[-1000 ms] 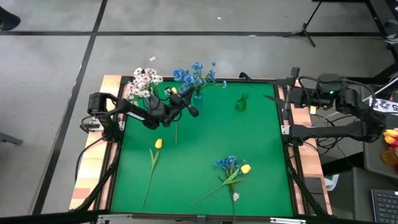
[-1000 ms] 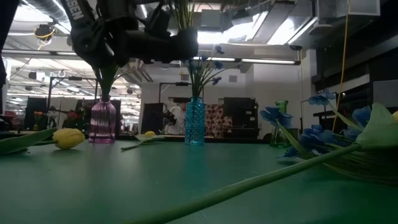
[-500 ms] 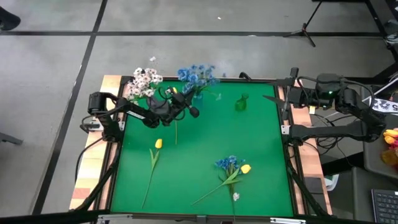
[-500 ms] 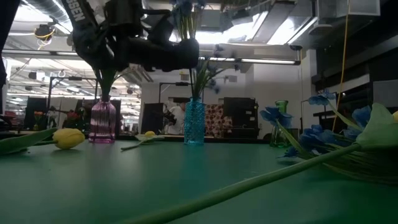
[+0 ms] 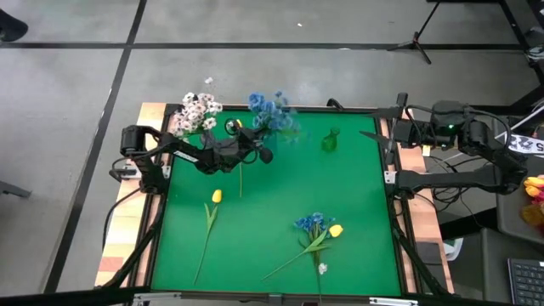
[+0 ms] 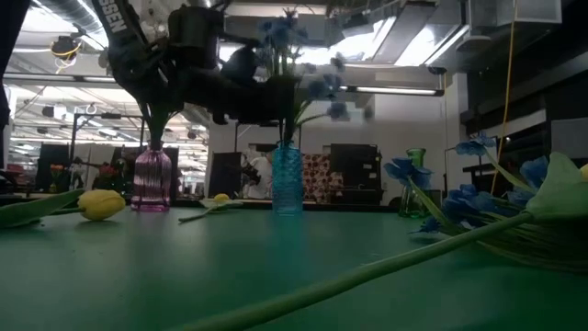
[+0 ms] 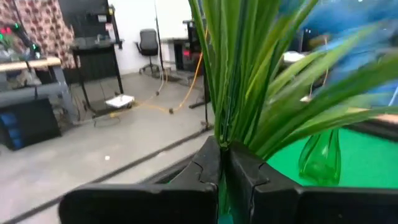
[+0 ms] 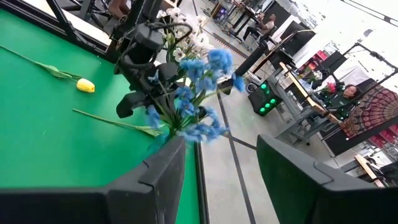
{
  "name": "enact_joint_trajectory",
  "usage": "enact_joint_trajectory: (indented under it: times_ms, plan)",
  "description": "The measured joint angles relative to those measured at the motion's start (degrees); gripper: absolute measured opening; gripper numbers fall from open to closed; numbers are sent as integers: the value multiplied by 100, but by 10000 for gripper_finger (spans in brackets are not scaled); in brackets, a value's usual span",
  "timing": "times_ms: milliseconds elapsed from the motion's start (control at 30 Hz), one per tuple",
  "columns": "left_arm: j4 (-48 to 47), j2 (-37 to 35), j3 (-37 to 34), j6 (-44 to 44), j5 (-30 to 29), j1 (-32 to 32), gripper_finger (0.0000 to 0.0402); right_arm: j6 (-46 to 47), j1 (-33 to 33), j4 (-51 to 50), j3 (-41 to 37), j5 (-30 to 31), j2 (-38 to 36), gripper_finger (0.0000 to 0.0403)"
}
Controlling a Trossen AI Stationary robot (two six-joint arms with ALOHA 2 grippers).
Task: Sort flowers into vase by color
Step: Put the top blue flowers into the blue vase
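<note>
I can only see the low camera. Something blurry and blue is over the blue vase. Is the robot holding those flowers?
Observer: Yes. The left end effector is shut on the green stalks of the blue flowers.
Operator: Where's the other arm?
Observer: The right end effector waits open at the right edge of the table, holding nothing.
Operator: Is anything in the green vase?
Observer: From above, the green vase looks empty.
</note>
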Motion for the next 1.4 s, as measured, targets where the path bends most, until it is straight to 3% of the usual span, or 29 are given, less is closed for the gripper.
enact_joint_trajectory:
  times_ms: [367, 767, 900, 1200, 1400]
  plan:
    - [-667, -2, 13, -661, 30, 107, 5, -4, 0, 1, 0, 0, 0, 198]
    - [-745, -2, 16, -570, 44, 105, 29, -24, 0, -140, 0, 0, 0, 198]
    - [-599, -2, 17, -114, 202, 85, 58, -24, 0, -199, 0, 0, 0, 198]
    - [-585, -2, 133, 79, 139, 85, 163, -24, 0, -201, 0, 0, 0, 198]
    - [-315, -2, 155, 93, -111, 85, 189, -24, 1, -253, 0, 1, 0, 198]
